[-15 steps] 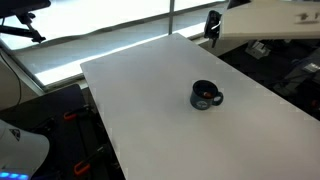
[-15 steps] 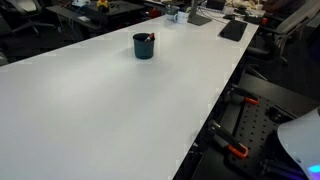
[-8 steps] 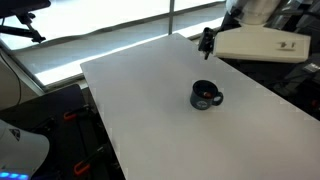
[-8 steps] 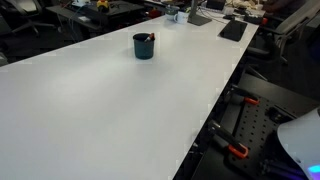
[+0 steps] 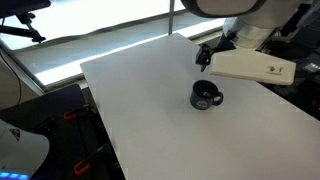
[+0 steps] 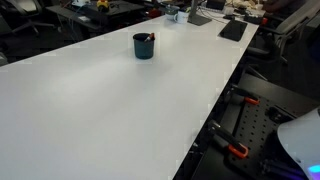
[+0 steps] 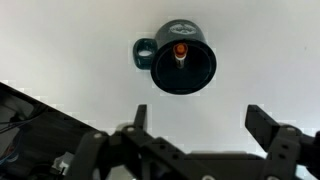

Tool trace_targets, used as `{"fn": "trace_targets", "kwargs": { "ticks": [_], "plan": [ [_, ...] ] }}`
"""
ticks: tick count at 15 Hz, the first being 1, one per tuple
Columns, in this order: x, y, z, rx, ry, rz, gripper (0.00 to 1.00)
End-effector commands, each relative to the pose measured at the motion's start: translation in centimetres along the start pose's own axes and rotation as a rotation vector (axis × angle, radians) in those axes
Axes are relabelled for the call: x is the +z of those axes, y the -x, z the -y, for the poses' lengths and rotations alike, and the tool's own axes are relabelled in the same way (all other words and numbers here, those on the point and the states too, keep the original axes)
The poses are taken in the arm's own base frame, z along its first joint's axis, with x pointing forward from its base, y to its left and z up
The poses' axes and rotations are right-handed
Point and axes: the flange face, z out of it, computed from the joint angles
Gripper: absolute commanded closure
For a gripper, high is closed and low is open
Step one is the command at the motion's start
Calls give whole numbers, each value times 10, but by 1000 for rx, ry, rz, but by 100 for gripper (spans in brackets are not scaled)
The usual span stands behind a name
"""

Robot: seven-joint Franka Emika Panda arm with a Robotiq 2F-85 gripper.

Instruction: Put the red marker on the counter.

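The red marker (image 7: 180, 52) stands upright inside a dark round mug (image 7: 183, 66) on the white counter (image 5: 150, 100). The mug shows in both exterior views (image 5: 205, 96) (image 6: 143, 46), with the marker's tip at its rim (image 6: 151, 38). My gripper (image 7: 197, 120) is open and empty, above the counter near the mug. In an exterior view it (image 5: 203, 54) hangs above the counter, beyond the mug.
The counter's edges drop off to a dark bench with clamps (image 6: 238, 150). A keyboard (image 6: 233, 30) and small items lie at the counter's far end. A bright window band (image 5: 90, 40) runs behind the counter.
The arm has swung in over the counter from the far corner and come lower, toward the mug. The mug and marker have not moved.
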Motion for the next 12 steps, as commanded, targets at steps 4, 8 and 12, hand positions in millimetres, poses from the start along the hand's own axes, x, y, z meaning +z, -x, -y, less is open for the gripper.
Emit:
{"fn": "trace_targets", "kwargs": {
  "ticks": [4, 8, 12],
  "plan": [
    [6, -8, -17, -26, -30, 16, 0],
    [22, -20, -25, -51, -81, 41, 0],
    [53, -19, -26, -61, -152, 91, 0]
  ]
}}
